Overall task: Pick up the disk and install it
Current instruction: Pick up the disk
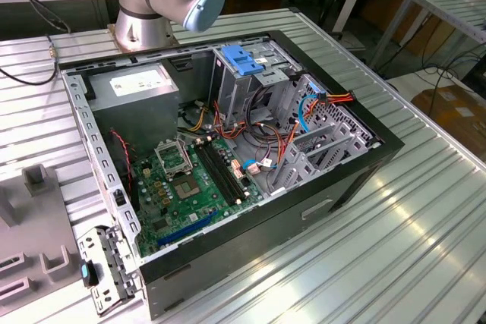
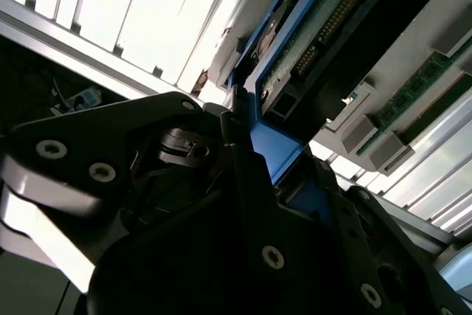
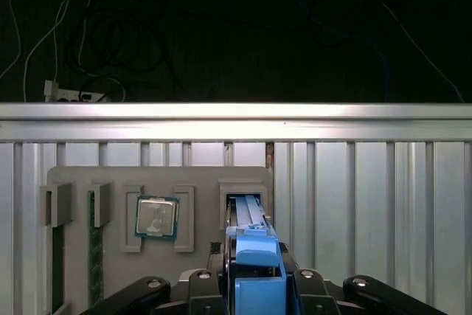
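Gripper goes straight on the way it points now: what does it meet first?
The disk, its blue rail held in the gripper. Past it seems to be the grey fixture tray, though depth is unclear.

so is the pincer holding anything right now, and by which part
Yes: the pincer is shut on the disk, gripping its blue plastic rail at the end.

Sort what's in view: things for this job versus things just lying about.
Job: the disk, held in the end effector; open computer case.
Lying about: processor, memory sticks, power supply, blue bracket.
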`<action>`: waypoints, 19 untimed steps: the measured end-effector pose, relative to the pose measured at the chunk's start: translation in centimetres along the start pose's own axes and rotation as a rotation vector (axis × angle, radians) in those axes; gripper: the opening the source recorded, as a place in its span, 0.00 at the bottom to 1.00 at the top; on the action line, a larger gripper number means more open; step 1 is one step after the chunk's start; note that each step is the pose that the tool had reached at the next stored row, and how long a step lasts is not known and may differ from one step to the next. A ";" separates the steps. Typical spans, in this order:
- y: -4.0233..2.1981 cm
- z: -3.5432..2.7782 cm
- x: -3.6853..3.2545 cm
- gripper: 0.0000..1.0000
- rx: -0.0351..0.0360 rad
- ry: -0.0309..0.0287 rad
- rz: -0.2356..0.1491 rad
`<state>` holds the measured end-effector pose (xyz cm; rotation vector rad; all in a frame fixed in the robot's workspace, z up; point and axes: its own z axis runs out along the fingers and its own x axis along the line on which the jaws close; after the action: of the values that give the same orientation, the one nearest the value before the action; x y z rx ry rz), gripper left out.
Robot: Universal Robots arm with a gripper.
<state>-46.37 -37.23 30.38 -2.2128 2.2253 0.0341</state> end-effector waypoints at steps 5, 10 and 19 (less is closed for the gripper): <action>0.02 -1.46 -0.03 0.37 -0.0001 0.0000 0.000; 0.05 -3.58 -0.06 0.37 0.0000 0.0000 0.000; 0.10 -7.45 -0.13 0.37 -0.0001 0.0000 0.000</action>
<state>-46.37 -37.23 37.83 -2.2128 2.2254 0.0342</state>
